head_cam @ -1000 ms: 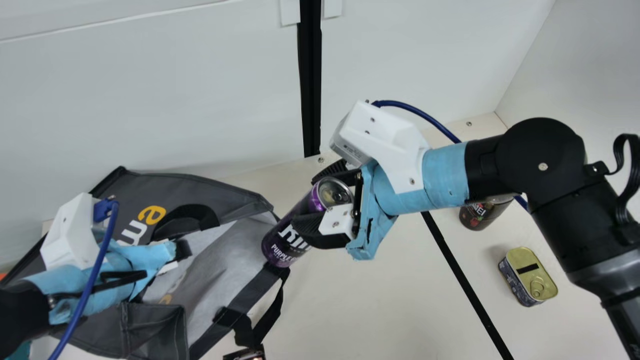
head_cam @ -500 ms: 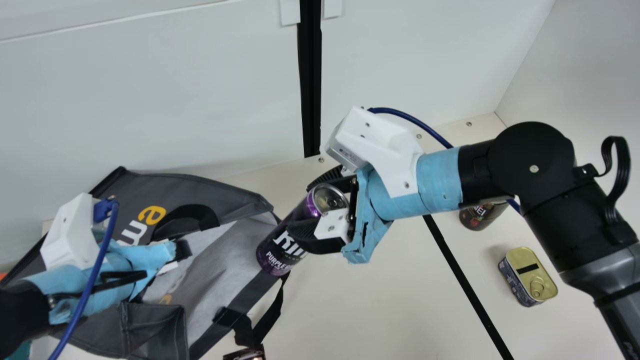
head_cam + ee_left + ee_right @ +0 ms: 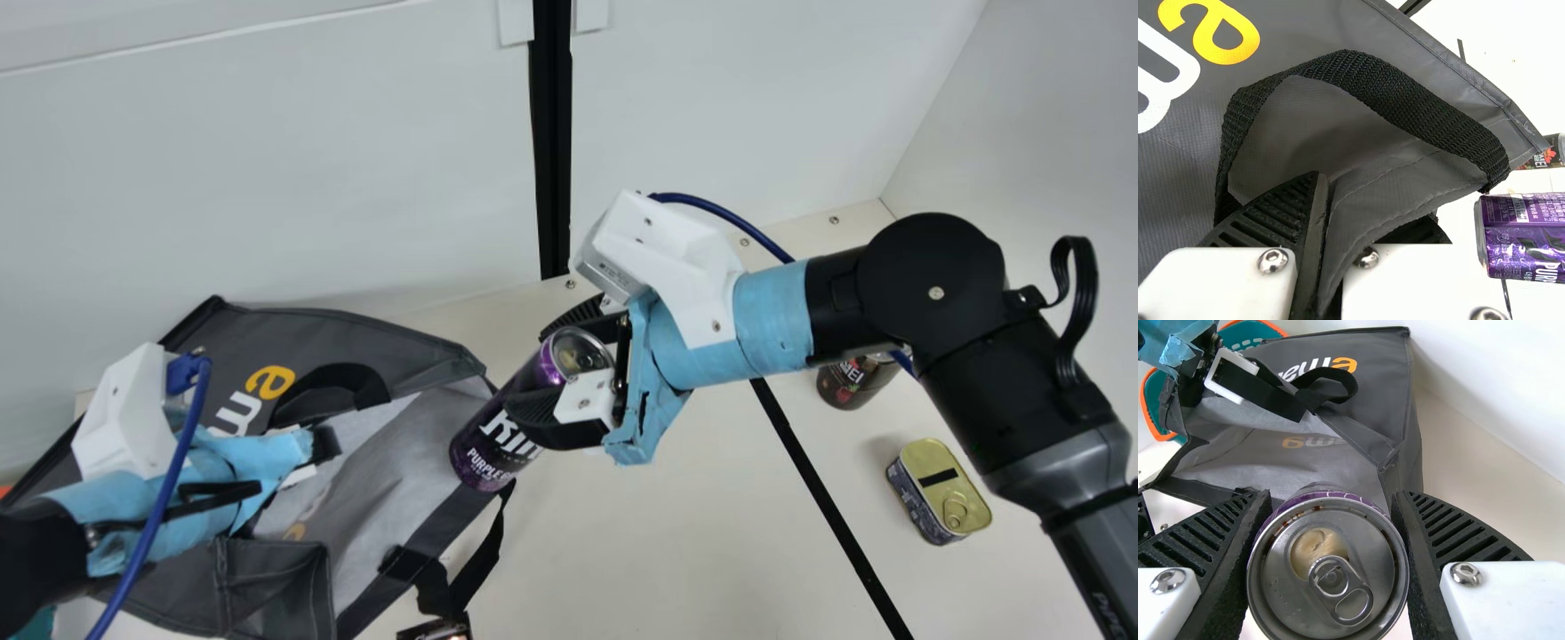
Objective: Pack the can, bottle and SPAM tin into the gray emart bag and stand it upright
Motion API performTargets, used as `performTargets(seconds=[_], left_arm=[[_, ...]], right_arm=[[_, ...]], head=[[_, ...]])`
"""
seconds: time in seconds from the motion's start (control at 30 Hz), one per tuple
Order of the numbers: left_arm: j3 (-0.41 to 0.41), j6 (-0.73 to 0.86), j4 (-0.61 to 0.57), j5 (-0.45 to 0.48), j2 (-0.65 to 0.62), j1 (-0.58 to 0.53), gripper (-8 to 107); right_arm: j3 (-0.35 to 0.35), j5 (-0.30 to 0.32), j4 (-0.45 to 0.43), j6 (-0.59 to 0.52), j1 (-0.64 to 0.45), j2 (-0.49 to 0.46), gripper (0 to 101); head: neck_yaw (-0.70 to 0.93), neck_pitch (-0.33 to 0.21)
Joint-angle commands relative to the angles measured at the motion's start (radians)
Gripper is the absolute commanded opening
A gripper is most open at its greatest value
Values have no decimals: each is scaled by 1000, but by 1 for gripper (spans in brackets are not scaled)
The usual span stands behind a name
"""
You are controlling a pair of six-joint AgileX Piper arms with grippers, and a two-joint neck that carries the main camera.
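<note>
Reads "em" in yellow and white on the outside of the gray emart bag (image 3: 356,331), with "em" again on the inner side, large "KI" over smaller "PURPLE" on the purple can (image 3: 484,449), and "EI", partly cut off, on the dark container (image 3: 845,387).

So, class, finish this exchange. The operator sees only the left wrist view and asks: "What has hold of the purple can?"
Observer: The right gripper, with a finger on either side of the purple can.
Operator: Where is the SPAM tin?
Observer: On the table, right of the black strip in the main view; that's the SPAM tin.
Operator: Anything beyond the gray bag?
Observer: A teal basket with an orange rim, partly hidden by the gray bag in the right wrist view.
</note>
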Motion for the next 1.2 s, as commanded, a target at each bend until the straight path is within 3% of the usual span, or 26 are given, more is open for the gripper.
performTargets(seconds=[0.0, 1.17], left_arm=[[0, 0, 0, 0, 0, 0, -8], [0, 0, 0, 0, 0, 0, -8]], right_arm=[[-1, 1, 3, -3, -2, 2, 0], [-20, 1, 78, -19, 38, 65, 0]], head=[[-2, -23], [-2, -23]])
